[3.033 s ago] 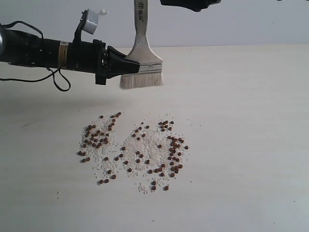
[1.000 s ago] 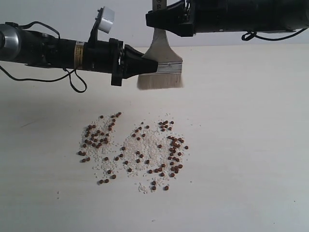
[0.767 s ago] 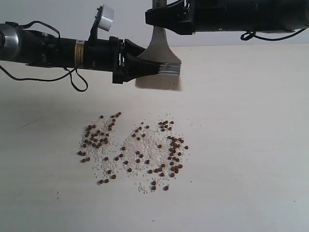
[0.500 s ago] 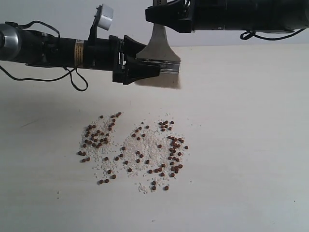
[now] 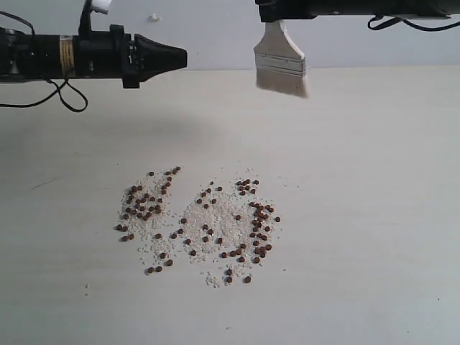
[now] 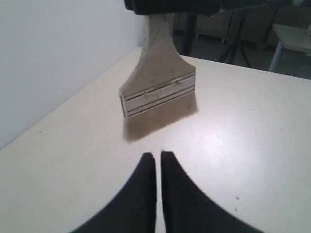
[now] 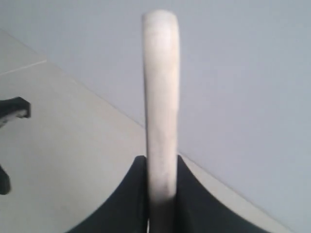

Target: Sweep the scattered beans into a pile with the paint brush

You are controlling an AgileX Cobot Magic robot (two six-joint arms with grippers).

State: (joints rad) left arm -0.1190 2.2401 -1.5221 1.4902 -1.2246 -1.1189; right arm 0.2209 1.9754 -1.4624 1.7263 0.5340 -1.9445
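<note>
Dozens of small reddish-brown beans [image 5: 205, 228] lie scattered on a pale table [image 5: 374, 215], mixed through a dusting of fine white grains [image 5: 215, 215]. They form a loose patch with a denser clump on its left side, a thinner middle, and a curved band down its right side.

The paint brush [image 5: 280, 66] hangs in the air above and beyond the beans, well apart from them and roughly in line with the right end of the patch. It is nearly upright, with the off-white bristles pointing down and clear of the table. In the left wrist view the brush [image 6: 158, 92] shows its silver metal band and bristles broadside.

The right gripper [image 5: 277, 14] reaches in from the right, high above the beans, and its fingers pinch the brush's wooden handle. The right wrist view shows the handle [image 7: 161, 97] edge-on, with the right gripper [image 7: 160, 162] pressed against it on both sides.

The left gripper [image 5: 176, 57] comes in from the left, also above and beyond the beans and apart from the brush. In the left wrist view the left gripper [image 6: 158, 158] has its two black fingers drawn almost together, a thin slit between them, gripping nothing.
</note>
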